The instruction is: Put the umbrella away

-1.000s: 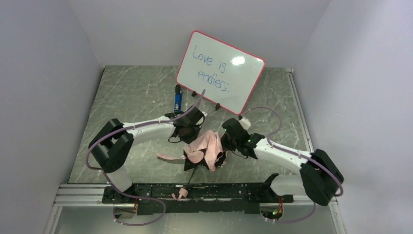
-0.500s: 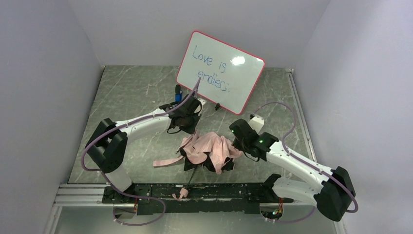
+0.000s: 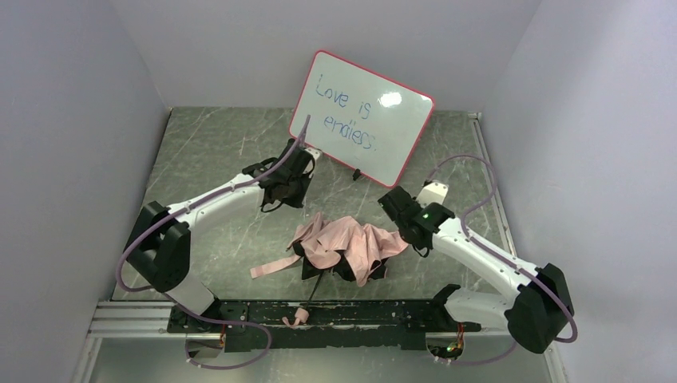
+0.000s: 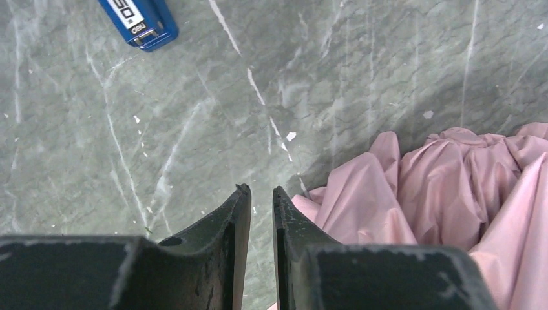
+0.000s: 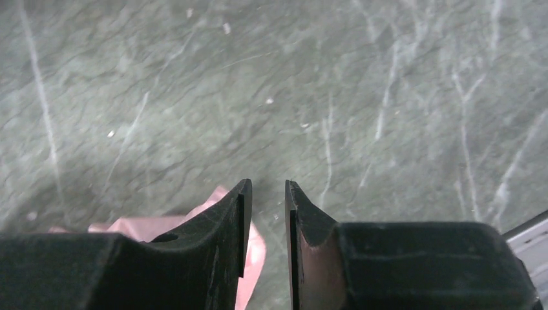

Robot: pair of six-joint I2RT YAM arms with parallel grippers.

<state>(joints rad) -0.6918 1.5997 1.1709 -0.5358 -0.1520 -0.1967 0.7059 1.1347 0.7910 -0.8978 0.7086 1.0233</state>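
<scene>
The umbrella (image 3: 347, 246) lies collapsed on the marble table, its pale pink fabric crumpled in a heap. Its black shaft (image 3: 313, 289) runs toward the near edge and ends in a small pink handle (image 3: 299, 317). A pink strap (image 3: 271, 266) trails out to the left. My left gripper (image 3: 281, 195) hovers behind and left of the heap, its jaws a narrow gap apart with nothing between them (image 4: 262, 190); the pink fabric (image 4: 452, 187) shows to its right. My right gripper (image 3: 395, 206) hangs just right of the heap, jaws slightly apart and empty (image 5: 268, 184), with a fabric corner (image 5: 148, 226) beneath.
A red-framed whiteboard (image 3: 361, 118) with blue writing stands propped at the back centre. A blue object (image 4: 139, 19) lies on the table beyond my left gripper. White walls close in the table on three sides, and a black rail (image 3: 359, 317) runs along the near edge.
Both grippers have let go of the pink fabric and drawn away, the left toward the back, the right to the right. The fabric has spread wider on the table.
</scene>
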